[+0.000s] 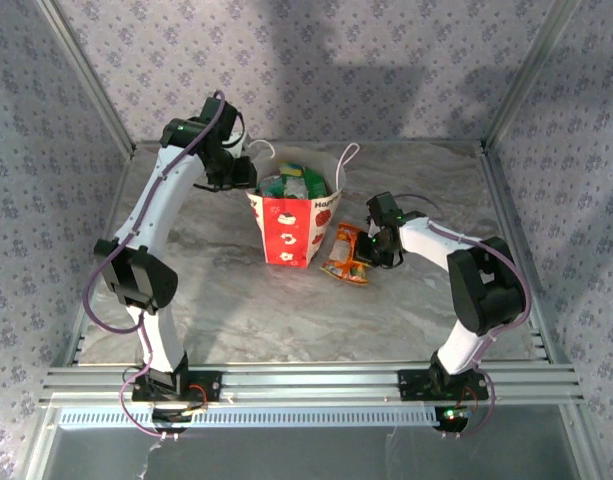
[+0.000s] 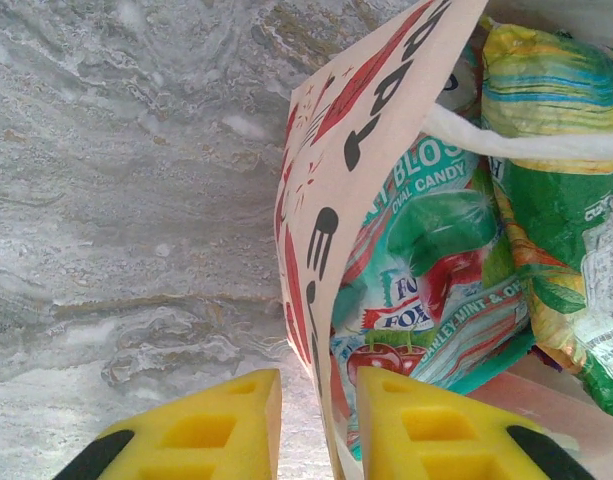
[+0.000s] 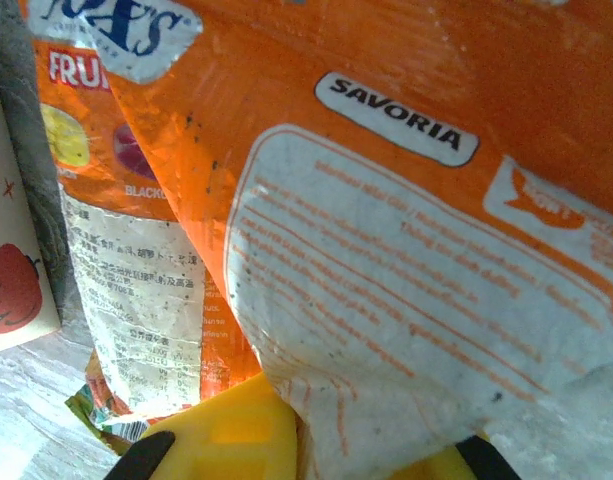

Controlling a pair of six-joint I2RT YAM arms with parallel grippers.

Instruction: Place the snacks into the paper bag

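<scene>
Orange packet (image 3: 406,200) pinched between the right fingers (image 3: 236,440) beside the paper bag (image 1: 291,235).

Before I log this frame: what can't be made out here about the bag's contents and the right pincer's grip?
- Top view: packets inside the paper bag too small to count.
- Left wrist view: teal packet and green packet cut by bag wall and frame edge; anything beneath hidden.
- Right wrist view: orange packet covers the right pincer fingertips; pinch point hidden.
</scene>
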